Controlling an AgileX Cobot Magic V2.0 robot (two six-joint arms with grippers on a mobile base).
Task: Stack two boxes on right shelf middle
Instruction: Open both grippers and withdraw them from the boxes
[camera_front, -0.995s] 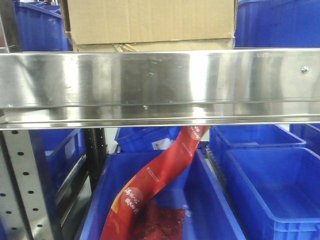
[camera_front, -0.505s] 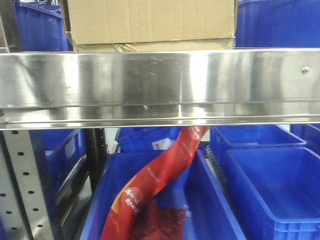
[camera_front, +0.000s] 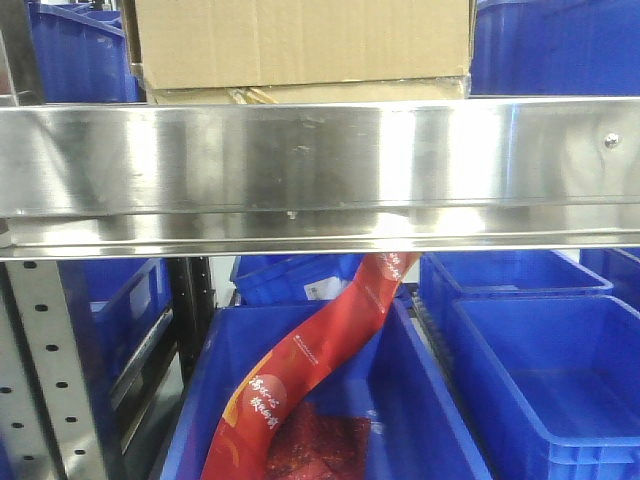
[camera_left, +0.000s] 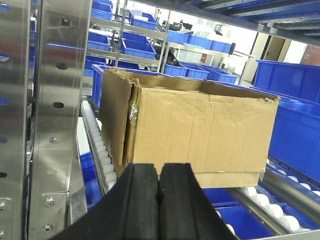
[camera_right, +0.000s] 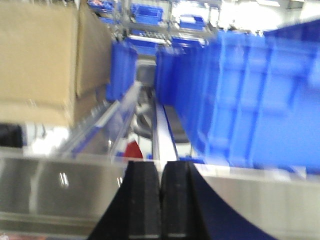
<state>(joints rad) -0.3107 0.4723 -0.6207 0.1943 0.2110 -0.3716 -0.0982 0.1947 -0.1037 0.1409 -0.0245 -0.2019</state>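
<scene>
Front view: cardboard box (camera_front: 300, 40) sits at 12 o'clock, above the stainless-steel front rail (camera_front: 320, 165) of the shelf. A thin strip of the box's own wall shows just under its folded-down flap. The rail runs across the whole frame w/ a grey perforated upright (camera_front: 45, 370) at 8 o'clock. Below the rail, a large blue bin (camera_front: 430, 420) at 6 o'clock holds a red printed bag (camera_front: 300, 370) leaning diagonally up toward the rail. Another blue bin (camera_front: 550, 370) beside it at 4 o'clock.

Left wrist view: the left claw (camera_left: 159, 200) is at 6 o'clock, black pads pressed together, nothing between them. The box fills the centre; its top flaps are ragged and torn. It rests on roller tracks (camera_left: 97, 150). Claw sits apart from the box, in front of it.

Right wrist view (blurry): the right claw (camera_right: 160, 200) at 6 o'clock, pads closed on each other, empty. Box at 10 o'clock, tall blue bin (camera_right: 250, 95) at 3 o'clock, rail just ahead of the pads.
</scene>
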